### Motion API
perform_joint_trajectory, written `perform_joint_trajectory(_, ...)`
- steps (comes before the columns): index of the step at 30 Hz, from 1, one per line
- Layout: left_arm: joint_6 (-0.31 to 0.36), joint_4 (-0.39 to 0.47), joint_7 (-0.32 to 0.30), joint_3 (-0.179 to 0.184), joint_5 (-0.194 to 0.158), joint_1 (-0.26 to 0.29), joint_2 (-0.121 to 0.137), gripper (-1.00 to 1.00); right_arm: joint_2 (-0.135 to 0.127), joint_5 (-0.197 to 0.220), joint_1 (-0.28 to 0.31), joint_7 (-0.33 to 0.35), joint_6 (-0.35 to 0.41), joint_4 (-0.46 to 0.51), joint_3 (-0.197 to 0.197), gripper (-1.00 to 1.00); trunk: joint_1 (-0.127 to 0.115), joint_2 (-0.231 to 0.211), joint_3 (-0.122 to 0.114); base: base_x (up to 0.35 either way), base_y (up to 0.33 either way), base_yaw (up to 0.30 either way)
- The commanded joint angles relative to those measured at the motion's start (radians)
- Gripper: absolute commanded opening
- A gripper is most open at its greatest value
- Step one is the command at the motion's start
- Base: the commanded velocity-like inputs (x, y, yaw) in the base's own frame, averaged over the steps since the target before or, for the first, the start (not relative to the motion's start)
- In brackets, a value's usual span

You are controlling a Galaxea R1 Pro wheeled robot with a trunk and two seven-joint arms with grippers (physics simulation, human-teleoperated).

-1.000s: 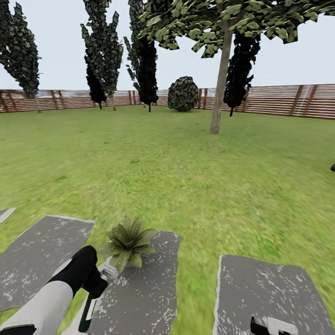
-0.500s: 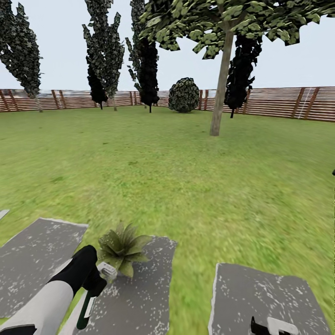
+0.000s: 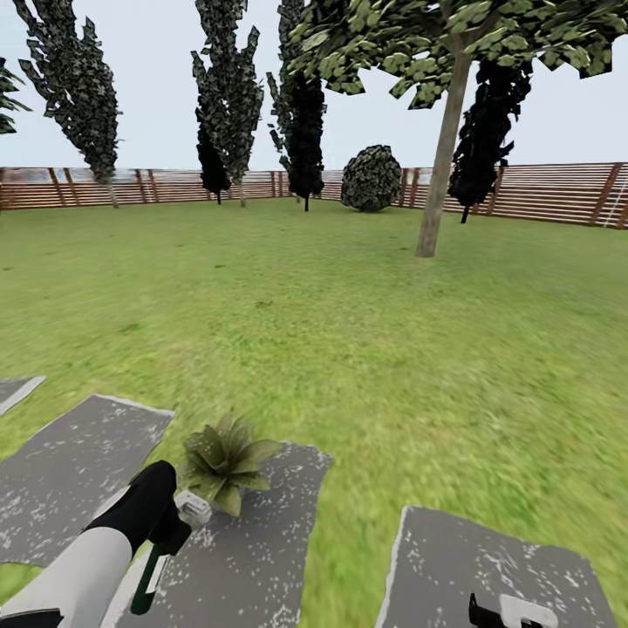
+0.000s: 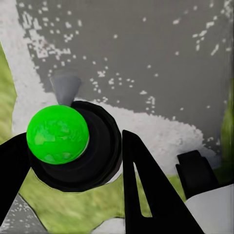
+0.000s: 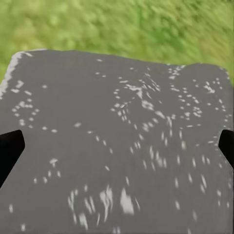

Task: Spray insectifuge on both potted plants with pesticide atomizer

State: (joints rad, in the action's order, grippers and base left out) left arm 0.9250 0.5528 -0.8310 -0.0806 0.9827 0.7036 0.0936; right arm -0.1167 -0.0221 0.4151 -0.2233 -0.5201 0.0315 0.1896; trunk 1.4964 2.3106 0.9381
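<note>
The garden lawn (image 3: 349, 331) runs back to a brown slatted fence (image 3: 541, 192), with tall dark trees (image 3: 228, 96), a rounded bush (image 3: 372, 178) and a pale-trunked tree (image 3: 440, 166) standing well beyond the arms. Close in, grey speckled stepping stones (image 3: 262, 541) lie in the grass; one sits under the left arm, another (image 3: 497, 567) under the right.

The left gripper (image 3: 170, 532) is clamped on the pesticide atomizer (image 3: 150, 571). Its pale grey trigger head (image 3: 192, 508) pokes out past the fingers, and the slim dark green body with a white strip hangs below them, tilted. In the left wrist view the bottle (image 4: 73, 144) sits between the black fingers (image 4: 146, 190), seen end-on as a dark round base with a bright green disc, the grey nozzle (image 4: 66, 87) pointing away over the stone (image 4: 146, 58).

One potted plant (image 3: 225, 460), a low rosette of pointed green leaves, stands on the stone's edge just ahead of the trigger head, near the nozzle but not touching it. Nothing lies between nozzle and leaves.

The right gripper (image 3: 515, 613) hangs low over its stone. In the right wrist view its dark fingertips (image 5: 9, 151) sit far apart at the frame's two edges, with bare stone (image 5: 122, 161) between them and grass (image 5: 122, 24) beyond.
</note>
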Motion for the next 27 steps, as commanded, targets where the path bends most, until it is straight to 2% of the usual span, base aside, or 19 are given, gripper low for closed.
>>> perform_joint_trajectory(1, 0.002, 0.002, -0.010, -0.005, 0.011, 0.001, -0.002, -1.00, 0.000, -0.002, 0.001, -0.001, -0.003, -0.001, 0.004, 1.00, 0.000, 0.000, 0.001, 0.157, -0.250, 0.024)
perform_joint_trajectory(7, 0.002, 0.003, -0.010, -0.005, 0.011, 0.001, -0.003, -1.00, 0.000, -0.002, 0.001, -0.001, -0.003, -0.001, 0.004, 1.00, 0.000, 0.000, 0.001, 0.174, -0.246, 0.027)
perform_joint_trajectory(17, 0.003, 0.004, -0.009, -0.009, 0.011, 0.001, 0.002, -1.00, 0.002, -0.002, 0.001, -0.001, -0.003, -0.001, 0.004, 1.00, 0.000, 0.000, 0.001, 0.182, -0.233, 0.259)
perform_joint_trajectory(23, 0.003, 0.003, -0.008, -0.004, 0.013, 0.001, 0.003, -1.00, 0.002, -0.003, 0.001, -0.001, -0.003, -0.001, 0.004, 1.00, 0.000, 0.000, 0.001, 0.139, -0.031, 0.277)
perform_joint_trajectory(27, 0.002, -0.008, -0.007, -0.013, 0.014, -0.003, 0.014, -1.00, 0.002, -0.003, 0.001, -0.001, -0.003, -0.001, 0.004, 1.00, 0.000, 0.000, 0.001, 0.010, -0.002, 0.278)
